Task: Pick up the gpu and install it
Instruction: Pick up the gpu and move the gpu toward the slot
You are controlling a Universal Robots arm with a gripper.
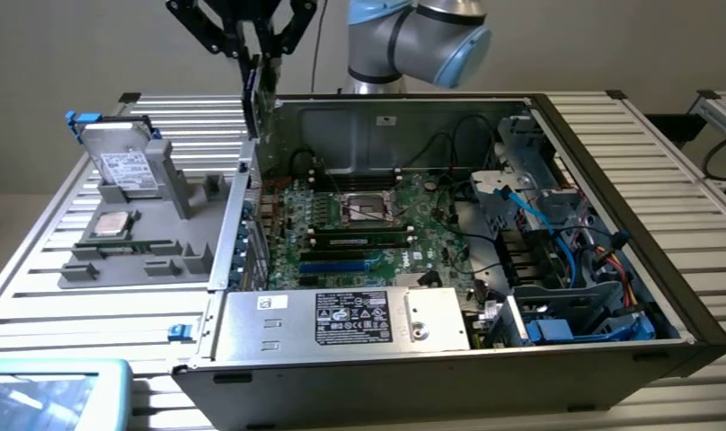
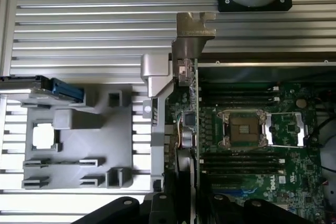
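The gpu [image 1: 254,97] hangs edge-on, a thin card with a metal end bracket, above the open computer case's [image 1: 650,260] wall on the exterior view's left. My gripper [image 1: 256,49] is shut on its top edge. In the wrist view the gpu [image 2: 188,121] runs as a narrow strip from my black fingers [image 2: 157,208] out to its silver bracket [image 2: 193,30]. It sits over the edge of the green motherboard [image 2: 247,145], beside the case wall. The card is raised above the motherboard [image 1: 339,224] and touches nothing else.
A grey parts holder [image 1: 136,256] lies on the slatted table [image 1: 51,296] at the exterior view's left, carrying an upright hard drive [image 1: 126,163] and a processor [image 1: 109,224]. Inside the case are a power supply [image 1: 339,319], memory sticks [image 1: 357,239] and blue cables [image 1: 555,224].
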